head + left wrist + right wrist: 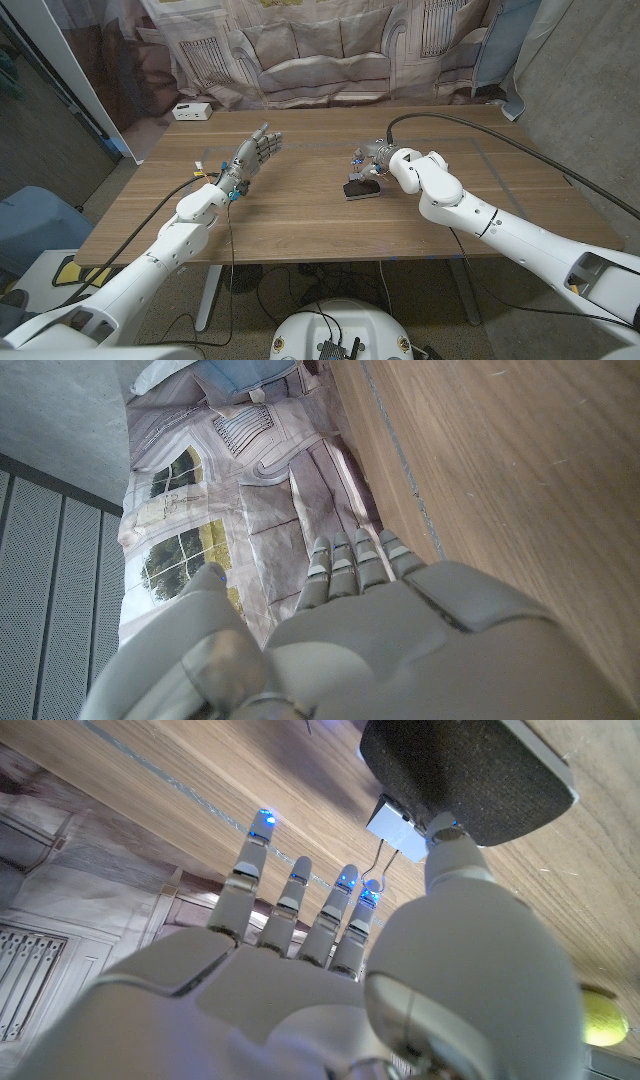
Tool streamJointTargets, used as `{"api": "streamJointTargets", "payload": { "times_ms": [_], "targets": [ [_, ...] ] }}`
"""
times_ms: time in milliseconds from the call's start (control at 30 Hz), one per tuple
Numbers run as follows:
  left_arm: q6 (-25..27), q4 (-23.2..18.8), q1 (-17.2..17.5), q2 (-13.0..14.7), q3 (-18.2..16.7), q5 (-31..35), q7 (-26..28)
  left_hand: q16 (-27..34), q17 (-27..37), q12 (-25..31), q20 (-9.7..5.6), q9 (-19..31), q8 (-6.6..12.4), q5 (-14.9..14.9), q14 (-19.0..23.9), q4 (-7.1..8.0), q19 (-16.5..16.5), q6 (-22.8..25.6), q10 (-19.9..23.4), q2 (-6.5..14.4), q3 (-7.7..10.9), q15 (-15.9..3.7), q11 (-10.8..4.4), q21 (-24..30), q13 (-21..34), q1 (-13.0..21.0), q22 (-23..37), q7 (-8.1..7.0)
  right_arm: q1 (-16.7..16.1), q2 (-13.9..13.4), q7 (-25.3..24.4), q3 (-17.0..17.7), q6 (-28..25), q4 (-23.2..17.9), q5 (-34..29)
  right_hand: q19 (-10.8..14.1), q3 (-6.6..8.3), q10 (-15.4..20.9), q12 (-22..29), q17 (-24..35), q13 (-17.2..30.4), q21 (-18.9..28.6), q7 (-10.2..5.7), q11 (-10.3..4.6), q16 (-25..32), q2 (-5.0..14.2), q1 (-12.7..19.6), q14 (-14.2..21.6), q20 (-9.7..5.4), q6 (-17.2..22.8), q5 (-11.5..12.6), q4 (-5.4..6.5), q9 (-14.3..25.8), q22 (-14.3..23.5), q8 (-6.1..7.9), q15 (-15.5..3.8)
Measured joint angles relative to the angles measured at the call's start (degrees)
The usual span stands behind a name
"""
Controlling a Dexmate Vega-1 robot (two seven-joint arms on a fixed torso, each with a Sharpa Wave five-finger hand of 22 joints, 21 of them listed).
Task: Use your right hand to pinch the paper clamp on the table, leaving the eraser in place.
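1. The right robot hand (372, 160) reaches over the middle of the desk (300, 215), its fingers (300, 900) extended side by side; the thumb tip touches the white paper clamp (397, 830), though whether the clamp is actually pinched cannot be told.
2. The clamp lies just beside the dark eraser (359, 190), which rests on the desk in front of the hand.
3. The left robot hand (252, 157) is raised above the desk's left part, open and holding nothing.
4. A small white box (190, 111) sits at the far left corner.
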Motion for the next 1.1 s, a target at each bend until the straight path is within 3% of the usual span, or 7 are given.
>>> {"api": "streamJointTargets", "payload": {
  "times_ms": [1100],
  "targets": [
    [-0.07, 1.35, -1.36, -0.54, 0.09, -0.12, -0.79, 0.0, 0.0, 0.02, 0.29, 0.0, 0.0, -0.22, 0.0, 0.03, -0.29, 0.0, 0.0, 0.0, 0.31, 0.0, 0.0, 0.0, 0.0, 0.0, 0.0, 0.0, -1.68, -0.98, -2.36, 2.36, -1.85, -3.29, 0.01, -0.02, -0.24, -0.01, -0.77, -0.01, 0.0, -0.53, 0.01, 0.0, -0.01, 0.6, 0.6, -0.01, 0.0, -0.03, 0.0, 0.09, 0.0, 0.01, -0.46, 0.0]
  ]
}}
